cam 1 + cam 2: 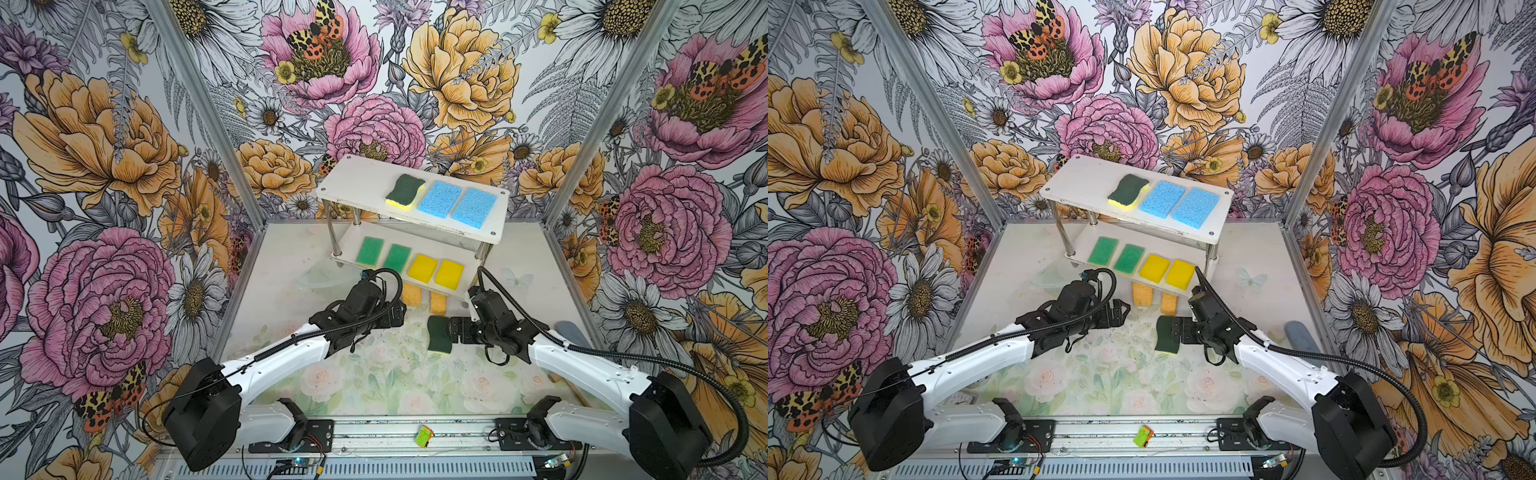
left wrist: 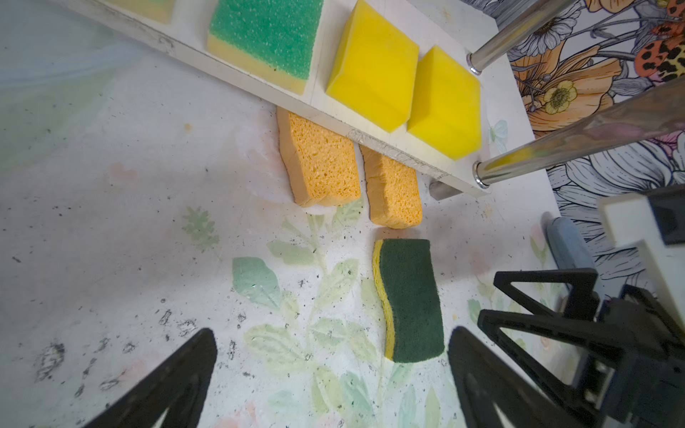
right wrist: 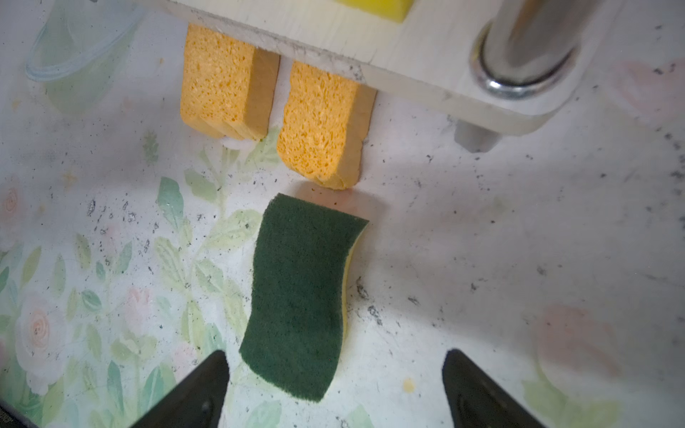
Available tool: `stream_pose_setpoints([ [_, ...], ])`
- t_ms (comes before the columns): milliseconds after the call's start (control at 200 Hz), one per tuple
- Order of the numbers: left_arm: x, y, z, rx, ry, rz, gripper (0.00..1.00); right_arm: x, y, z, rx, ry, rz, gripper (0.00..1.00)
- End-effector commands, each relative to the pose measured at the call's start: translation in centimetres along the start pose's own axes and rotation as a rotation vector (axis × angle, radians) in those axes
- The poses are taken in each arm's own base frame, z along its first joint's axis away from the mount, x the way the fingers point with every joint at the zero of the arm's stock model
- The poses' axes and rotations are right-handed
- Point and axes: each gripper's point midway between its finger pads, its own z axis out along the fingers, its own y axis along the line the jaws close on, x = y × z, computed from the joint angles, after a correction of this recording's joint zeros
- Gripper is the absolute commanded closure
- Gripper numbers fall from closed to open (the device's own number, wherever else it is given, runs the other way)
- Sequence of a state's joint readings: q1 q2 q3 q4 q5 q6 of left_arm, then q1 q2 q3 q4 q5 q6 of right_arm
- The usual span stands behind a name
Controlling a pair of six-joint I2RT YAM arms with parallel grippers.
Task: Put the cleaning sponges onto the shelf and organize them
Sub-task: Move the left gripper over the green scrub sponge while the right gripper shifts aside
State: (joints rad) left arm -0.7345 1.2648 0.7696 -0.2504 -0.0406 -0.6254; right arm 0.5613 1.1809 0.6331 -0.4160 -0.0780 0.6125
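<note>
My right hand (image 3: 333, 355) is open. The wavy dark-green sponge (image 3: 300, 296) lies on the surface (image 3: 482, 259) just in front of it. My left hand (image 2: 332, 333) is open too.

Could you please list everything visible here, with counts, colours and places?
table: one, pale floral print.
shelf: one, white, metal posts, at the back.
blue sponges: two, light blue, top board.
shelved wavy sponge: one, dark green on yellow, top board.
green-topped sponges: two, lower board.
yellow sponges: two, lower board.
orange sponges: two, on table, partly under lower board.
loose wavy sponge: one, dark green on yellow, on table.
blue-grey handle: one, table's right edge.
small packet: one, green-orange, front rail.
left gripper: black, open.
right gripper: black, open, at loose wavy sponge.
</note>
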Motion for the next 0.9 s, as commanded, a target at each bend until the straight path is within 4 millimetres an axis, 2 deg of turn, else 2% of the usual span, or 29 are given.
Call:
stream_pose_setpoints([
  [0, 0.1, -0.1, 0.3, 0.031, 0.000, -0.034, 0.01, -1.5, 1.4, 0.1, -0.051, -0.037, 0.011, 0.08],
  [210, 0.2, 1.8, 0.5, 0.046, -0.010, -0.134, 0.01, -1.2, 2.2, 1.5, -0.075, -0.011, 0.008, 0.08],
  [530, -0.4, 4.9, -1.1, -0.011, -0.047, -0.184, 0.01, -0.3, 5.1, 3.9, -0.112, 0.046, -0.031, 0.09],
  [791, -0.1, 6.2, -1.6, -0.046, -0.048, -0.184, 0.01, 0.0, 8.8, 4.8, -0.191, 0.066, -0.078, 0.09],
  [896, 0.4, 6.0, -1.3, -0.045, -0.032, -0.177, 0.01, 0.1, 9.8, 4.8, -0.216, 0.066, -0.092, 0.10],
])
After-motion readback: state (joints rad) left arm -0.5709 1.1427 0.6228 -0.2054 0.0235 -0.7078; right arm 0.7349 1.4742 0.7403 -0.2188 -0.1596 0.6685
